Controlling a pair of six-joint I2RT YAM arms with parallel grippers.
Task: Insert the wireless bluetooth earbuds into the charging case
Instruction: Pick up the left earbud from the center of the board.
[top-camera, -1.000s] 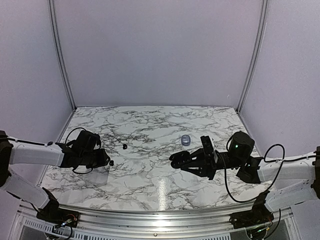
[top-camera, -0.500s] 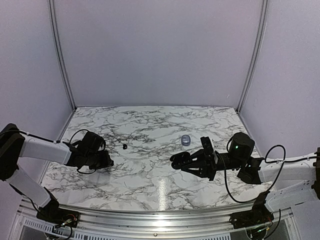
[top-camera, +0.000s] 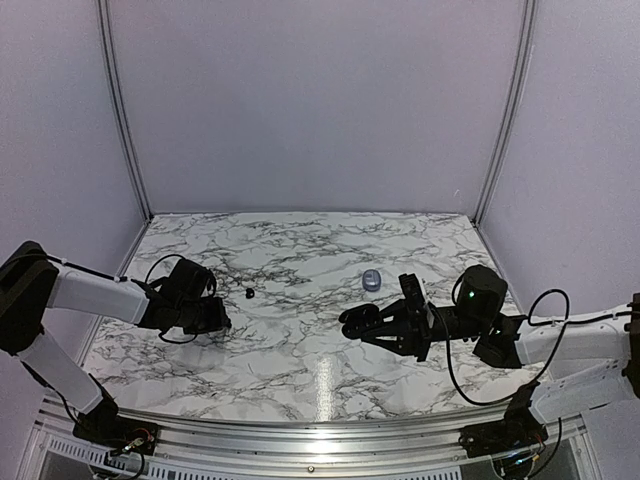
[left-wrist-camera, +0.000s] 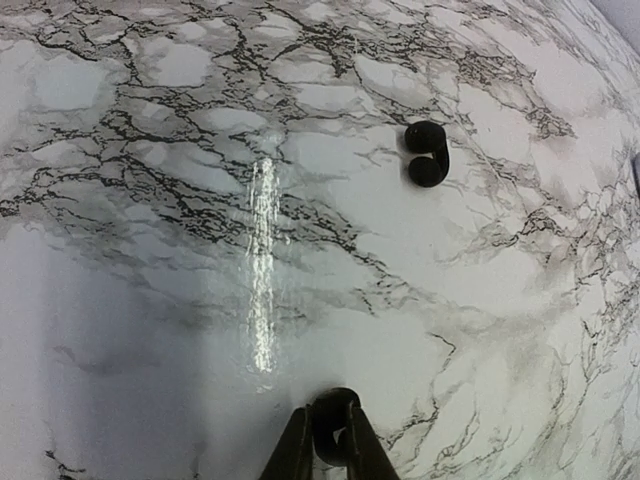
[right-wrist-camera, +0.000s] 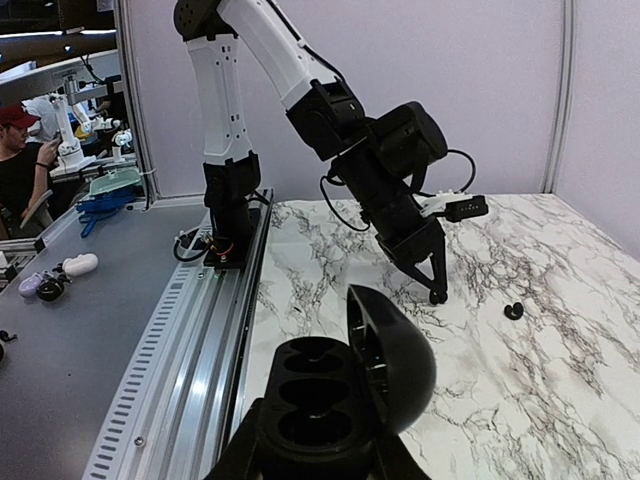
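Earbud, a glossy black rounded bud (left-wrist-camera: 336, 418), is resting on the white marble tabletop (left-wrist-camera: 150, 300), pinched by the left gripper (left-wrist-camera: 328, 452), well apart to the left of the open black oval charging case (right-wrist-camera: 315, 395). The right gripper (right-wrist-camera: 318, 458) is clamping that case, wells facing up. A second black bud (left-wrist-camera: 427, 154) is lying nearby, likewise left of the case.

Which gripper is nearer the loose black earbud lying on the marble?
Left. The left gripper, pinching another black earbud, sits just near-left of the loose earbud; the right gripper, holding the open case, is farther right.
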